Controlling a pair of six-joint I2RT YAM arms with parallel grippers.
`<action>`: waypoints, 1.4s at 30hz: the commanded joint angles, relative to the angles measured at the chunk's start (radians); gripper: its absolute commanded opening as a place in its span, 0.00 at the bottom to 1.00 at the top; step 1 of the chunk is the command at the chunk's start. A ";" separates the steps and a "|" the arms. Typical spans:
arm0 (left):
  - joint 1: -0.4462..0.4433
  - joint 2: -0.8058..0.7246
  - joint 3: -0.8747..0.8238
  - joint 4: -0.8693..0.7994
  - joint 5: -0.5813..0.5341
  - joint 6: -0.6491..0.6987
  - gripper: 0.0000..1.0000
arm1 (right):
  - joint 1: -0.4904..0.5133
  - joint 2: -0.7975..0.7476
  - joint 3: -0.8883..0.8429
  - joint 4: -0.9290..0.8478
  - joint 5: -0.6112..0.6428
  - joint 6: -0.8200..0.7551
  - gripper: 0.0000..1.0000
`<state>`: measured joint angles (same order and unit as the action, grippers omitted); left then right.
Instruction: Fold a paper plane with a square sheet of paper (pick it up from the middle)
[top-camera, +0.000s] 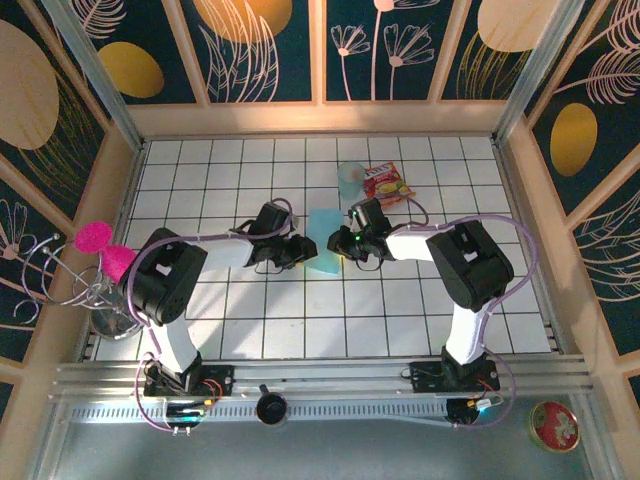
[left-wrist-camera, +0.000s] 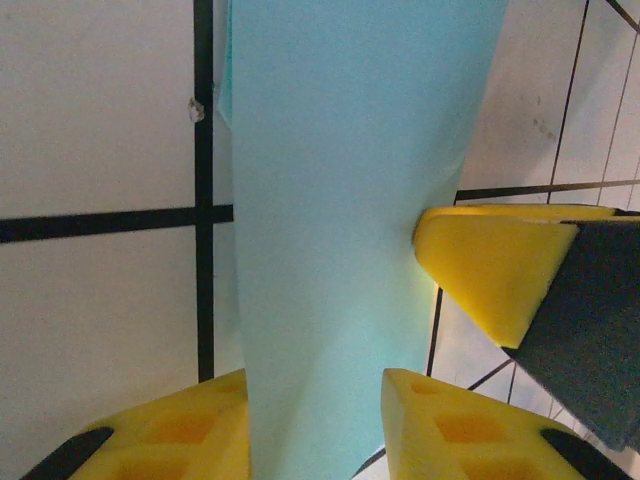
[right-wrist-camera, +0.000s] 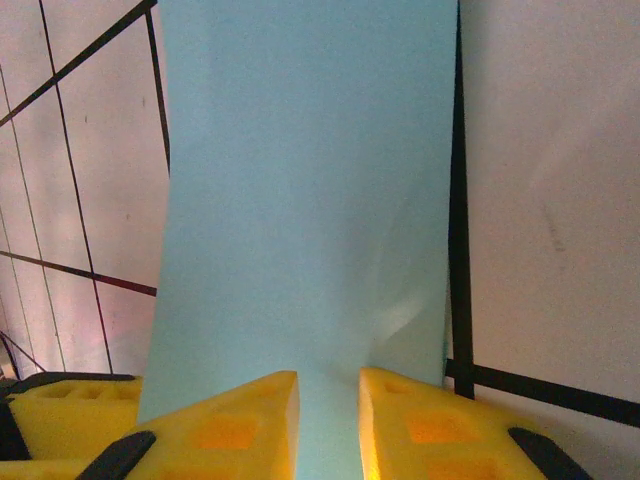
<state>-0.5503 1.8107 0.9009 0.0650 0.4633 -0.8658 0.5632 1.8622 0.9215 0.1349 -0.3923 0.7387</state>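
The task is judged to be at an early stage. The sheet of paper lies on the tiled table as a narrow upright band, not a full square, which suggests a first lengthwise fold. No pointed nose or wings are formed, so the remaining folds are outstanding. The left gripper meets the band at its left edge and the right gripper at its right edge. The left jaws stand apart with paper spanning the gap. The right jaws stand narrowly apart over the paper, and it cannot be determined whether they pinch it.
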 joint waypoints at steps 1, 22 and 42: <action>0.009 0.031 0.045 -0.051 -0.013 0.053 0.34 | -0.010 0.018 -0.031 -0.044 0.030 -0.015 0.24; 0.049 0.110 0.114 -0.077 0.029 0.102 0.18 | -0.010 0.015 -0.043 -0.022 0.031 -0.020 0.24; 0.067 0.088 0.105 -0.050 0.051 0.077 0.00 | -0.011 -0.141 -0.079 0.053 0.123 -0.164 0.52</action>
<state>-0.4896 1.9198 1.0065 -0.0021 0.5014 -0.7673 0.5625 1.7851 0.8589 0.1829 -0.3435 0.6445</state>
